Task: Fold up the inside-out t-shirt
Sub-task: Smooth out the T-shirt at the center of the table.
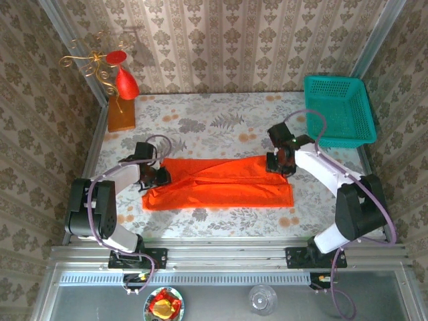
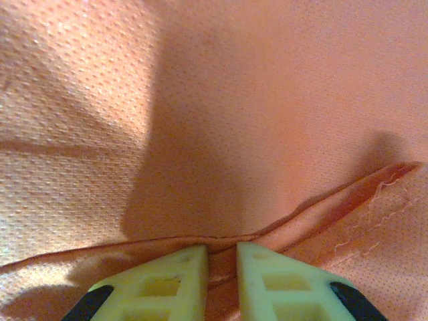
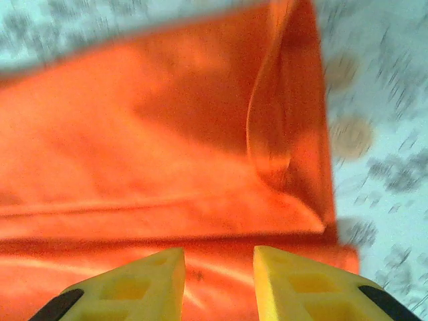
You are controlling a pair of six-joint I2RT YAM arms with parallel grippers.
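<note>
While the red ornament (image 1: 126,81) is standing idle at the far-left corner of the worktop (image 1: 200,120), the left arm (image 1: 124,177) is reaching down onto the left end of the inside-out t-shirt (image 1: 221,184). The left fingers (image 2: 187,281) are sitting almost together. A hemmed fold of orange cloth is running into the narrow slot between them, so they are looking clamped on that edge.

The shirt is lying across the middle of the worktop as a long flat band, with one arm at each end. At its far-right corner the right arm (image 1: 321,170) is coming in from the side. The right fingers (image 3: 287,281) are standing visibly apart over a doubled layer of cloth, and I cannot tell whether they are pinching any of it. A teal basket (image 1: 334,79) is sitting well apart at the far right.

By my reading, the lengthwise fold is the step in hand. The next move is calling for both ends to be gripped firmly and carried evenly, so the band is not skewing or bunching.
</note>
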